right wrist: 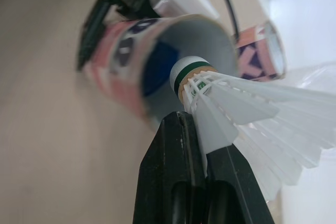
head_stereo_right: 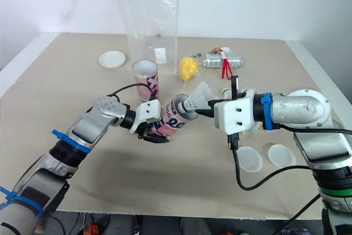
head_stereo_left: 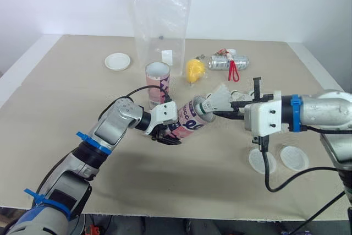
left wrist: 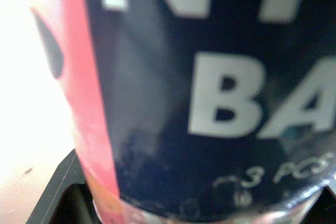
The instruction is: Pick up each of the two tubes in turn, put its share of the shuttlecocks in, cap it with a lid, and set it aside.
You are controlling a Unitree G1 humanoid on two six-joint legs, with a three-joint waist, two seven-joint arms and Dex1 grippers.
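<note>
The left gripper (head_stereo_left: pixel 165 135) is clamping a pink-and-navy printed tube (head_stereo_left: pixel 190 117), holding it tilted over the middle of the table (head_stereo_left: pixel 66 97) with its open mouth facing the robot's right. The right gripper (head_stereo_left: pixel 217 114) is pinching a white feathered shuttlecock (head_stereo_left: pixel 221 97), whose cork is sitting at that mouth. The right wrist view is showing the cork's green band and the tube's hollow inside. The left wrist view is showing white lettering and "3 PCS".
</note>
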